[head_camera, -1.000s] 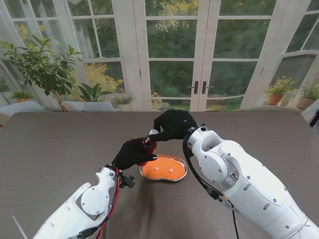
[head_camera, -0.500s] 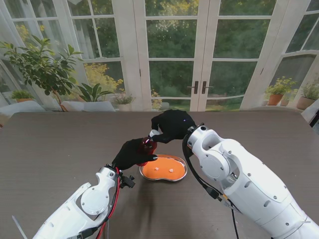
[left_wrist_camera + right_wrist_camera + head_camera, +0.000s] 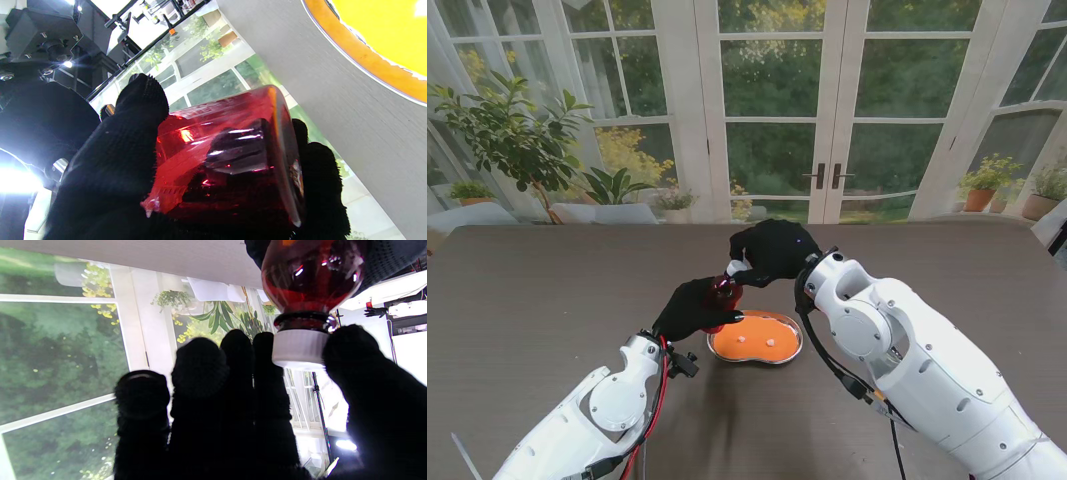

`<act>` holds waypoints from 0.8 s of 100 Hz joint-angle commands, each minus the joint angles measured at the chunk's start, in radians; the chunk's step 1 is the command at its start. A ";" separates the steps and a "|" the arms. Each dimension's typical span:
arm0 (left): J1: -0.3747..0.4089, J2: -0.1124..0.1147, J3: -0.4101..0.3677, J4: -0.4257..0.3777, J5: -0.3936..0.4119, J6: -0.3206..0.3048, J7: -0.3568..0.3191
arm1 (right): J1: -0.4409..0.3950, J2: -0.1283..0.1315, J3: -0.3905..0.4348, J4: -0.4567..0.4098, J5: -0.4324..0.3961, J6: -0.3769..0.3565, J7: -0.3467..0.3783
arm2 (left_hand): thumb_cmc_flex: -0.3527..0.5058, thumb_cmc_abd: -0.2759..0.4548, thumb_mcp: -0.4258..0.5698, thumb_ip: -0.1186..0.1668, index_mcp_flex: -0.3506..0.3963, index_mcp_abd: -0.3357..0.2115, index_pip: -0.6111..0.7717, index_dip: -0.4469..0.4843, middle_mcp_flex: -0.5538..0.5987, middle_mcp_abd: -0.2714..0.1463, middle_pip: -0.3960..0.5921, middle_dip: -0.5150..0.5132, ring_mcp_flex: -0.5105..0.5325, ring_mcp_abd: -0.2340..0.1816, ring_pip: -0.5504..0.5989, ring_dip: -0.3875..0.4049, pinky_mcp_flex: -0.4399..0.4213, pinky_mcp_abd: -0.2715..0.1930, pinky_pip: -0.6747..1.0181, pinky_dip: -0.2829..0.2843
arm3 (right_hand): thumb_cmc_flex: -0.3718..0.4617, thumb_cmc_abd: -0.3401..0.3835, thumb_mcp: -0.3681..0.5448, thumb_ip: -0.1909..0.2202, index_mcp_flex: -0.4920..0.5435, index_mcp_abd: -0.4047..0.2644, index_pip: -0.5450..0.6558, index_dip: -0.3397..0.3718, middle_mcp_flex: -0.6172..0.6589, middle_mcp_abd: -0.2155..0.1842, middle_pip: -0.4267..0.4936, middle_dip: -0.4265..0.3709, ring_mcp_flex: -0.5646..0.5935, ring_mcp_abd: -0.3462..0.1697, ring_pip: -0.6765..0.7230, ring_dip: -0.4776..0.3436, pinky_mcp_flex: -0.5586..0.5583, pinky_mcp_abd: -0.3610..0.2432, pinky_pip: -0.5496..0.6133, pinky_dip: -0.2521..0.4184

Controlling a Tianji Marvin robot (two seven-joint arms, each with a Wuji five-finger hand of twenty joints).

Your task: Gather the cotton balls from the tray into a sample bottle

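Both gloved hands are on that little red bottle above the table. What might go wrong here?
The right hand pinches only the white cap, so its fingertips may slip off. The left hand holds the red bottle off the table; twisting could loosen that hold and drop it. The orange tray with two cotton balls lies close by, so a fall might scatter them.

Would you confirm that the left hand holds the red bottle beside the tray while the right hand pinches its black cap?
Not quite: the cap is white, not black, as the right wrist view shows. The rest stands: the left hand holds the red bottle beside the tray, and the right hand pinches the cap.
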 commanded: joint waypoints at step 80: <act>0.004 0.000 -0.002 -0.003 -0.001 0.010 -0.022 | 0.002 -0.016 0.016 0.045 0.022 -0.081 -0.056 | 0.147 0.244 0.128 0.019 0.161 -0.177 0.123 0.005 0.067 -0.068 0.006 0.012 0.014 0.034 0.005 -0.004 -0.050 -0.032 -0.023 -0.006 | 0.175 -0.093 0.243 0.019 0.077 -0.176 0.203 0.007 0.053 -0.049 -0.021 0.011 0.049 -0.058 0.063 0.009 0.042 -0.026 0.057 -0.032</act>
